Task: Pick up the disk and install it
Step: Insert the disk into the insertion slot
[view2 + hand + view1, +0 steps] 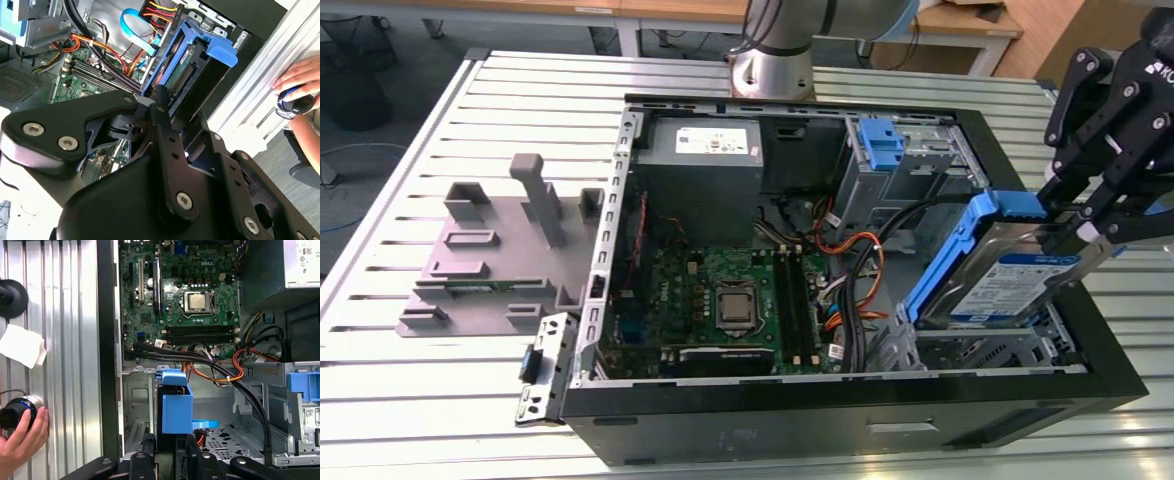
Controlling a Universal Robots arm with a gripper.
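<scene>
Exterior view: white-labelled disk (1007, 285), aslant in tool (1075, 236).

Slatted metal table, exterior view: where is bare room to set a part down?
Bare slats of the slatted metal table lie behind the grey plastic fixture and in front of it. The open black computer case is crowded.

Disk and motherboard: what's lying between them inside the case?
In the exterior view, a bundle of black and orange cables runs between the motherboard and the disk, which the gripper holds tilted.
</scene>
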